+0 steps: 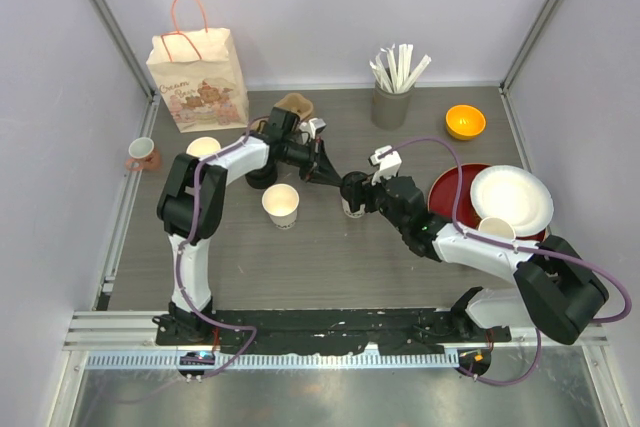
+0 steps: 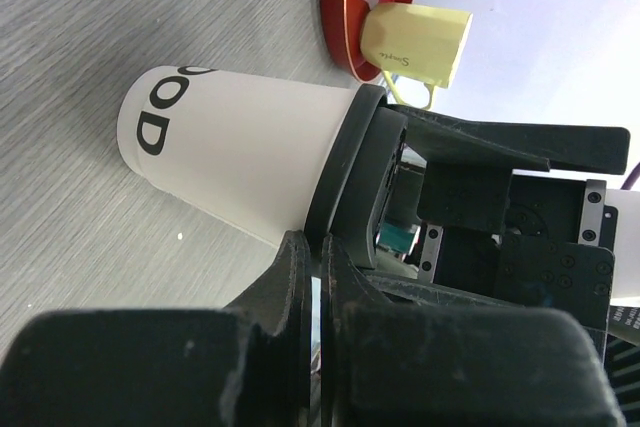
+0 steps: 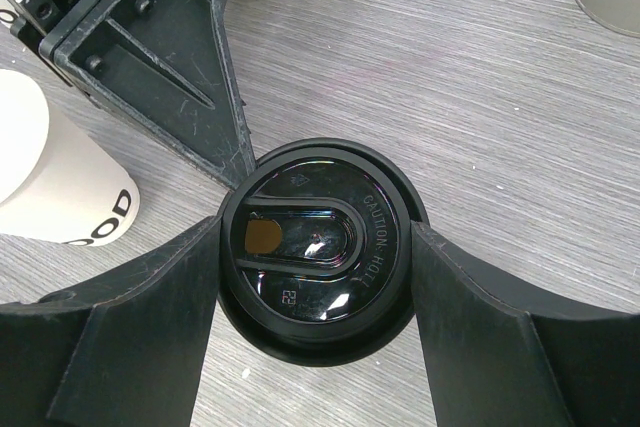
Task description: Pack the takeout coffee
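Your takeout coffee point(image 1: 352, 193) stands upright at mid-table with its black lid point(image 2: 347, 172) on. Your right gripper point(image 3: 315, 247) is spread wide, one finger pressed to each side of the lid's rim, so it clamps the cup. Your left gripper point(image 1: 333, 179) has its fingers pressed together, their tip touching the rim on the far-left side. You cannot tell whether the rim is nipped between them.

For room to move, you have a bare stretch of table point(image 1: 330, 277) between the cup and the arm bases. To the left, an open cream cup point(image 1: 282, 205) with black lettering stands near the coffee, apart from it. To the right, the red plate point(image 1: 450, 192) lies just beside your right forearm. Walls point(image 1: 330, 7) close the table at the back and on both sides.

By count:
- One lidded cup and one open cup.
- One more cream cup top point(image 1: 203, 147) by your left elbow; you cannot tell whether it is a single cup or a stack.
- Two mugs: a pink one point(image 1: 142, 154) at the left edge and a yellow one point(image 2: 415, 42) on the red plate.
- One white paper plate point(image 1: 512, 197), also on the red plate.
- One orange bowl point(image 1: 465, 122) at the back right.
- One grey holder point(image 1: 392, 105) of white wrapped sticks at the back.
- One paper bag point(image 1: 197, 79) at the back left.
- One brown item point(image 1: 296, 105) behind your left arm, partly hidden.
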Available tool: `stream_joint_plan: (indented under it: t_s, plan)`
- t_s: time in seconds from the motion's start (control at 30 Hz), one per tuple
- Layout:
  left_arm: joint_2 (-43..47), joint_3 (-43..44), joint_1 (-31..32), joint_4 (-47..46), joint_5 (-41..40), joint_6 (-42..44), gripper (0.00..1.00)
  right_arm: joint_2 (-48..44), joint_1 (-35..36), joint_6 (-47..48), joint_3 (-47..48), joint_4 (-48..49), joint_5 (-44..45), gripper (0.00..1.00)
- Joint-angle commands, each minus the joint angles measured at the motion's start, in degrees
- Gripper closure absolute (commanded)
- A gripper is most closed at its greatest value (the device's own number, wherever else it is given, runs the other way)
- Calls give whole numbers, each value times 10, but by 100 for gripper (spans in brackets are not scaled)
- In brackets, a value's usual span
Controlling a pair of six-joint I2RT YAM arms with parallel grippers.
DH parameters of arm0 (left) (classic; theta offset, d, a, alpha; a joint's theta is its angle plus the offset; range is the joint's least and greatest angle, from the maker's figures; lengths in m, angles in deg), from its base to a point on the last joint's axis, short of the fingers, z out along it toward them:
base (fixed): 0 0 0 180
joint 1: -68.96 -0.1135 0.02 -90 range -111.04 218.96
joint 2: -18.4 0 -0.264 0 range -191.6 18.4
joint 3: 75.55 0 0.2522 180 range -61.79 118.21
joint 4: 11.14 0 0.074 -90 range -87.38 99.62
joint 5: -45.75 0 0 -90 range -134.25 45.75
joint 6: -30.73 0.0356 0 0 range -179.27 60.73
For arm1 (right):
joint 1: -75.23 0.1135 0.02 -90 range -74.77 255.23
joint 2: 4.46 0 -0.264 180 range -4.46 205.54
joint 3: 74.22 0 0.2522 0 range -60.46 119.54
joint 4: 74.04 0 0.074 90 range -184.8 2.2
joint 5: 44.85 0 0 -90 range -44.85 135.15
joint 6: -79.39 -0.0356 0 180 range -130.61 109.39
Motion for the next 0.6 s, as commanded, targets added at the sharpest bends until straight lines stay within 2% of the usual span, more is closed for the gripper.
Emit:
stream_joint_plan:
  t_s: [0.0,0.1,0.37,0.43,0.57]
  plan:
    - [-34,-3,14,106,-163,78,100,22,-1,-35,-15,-135,-6,65]
    - [-21,22,14,100,-125,72,98,26,1,-28,-8,-134,-14,65]
    - [-7,111,13,148,-129,120,70,24,0,-25,-7,-138,-8,65]
    - [-5,128,12,160,-127,125,69,25,-1,-22,-5,-146,-5,65]
    - [0,173,6,178,-113,128,59,20,0,-20,4,-155,8,65]
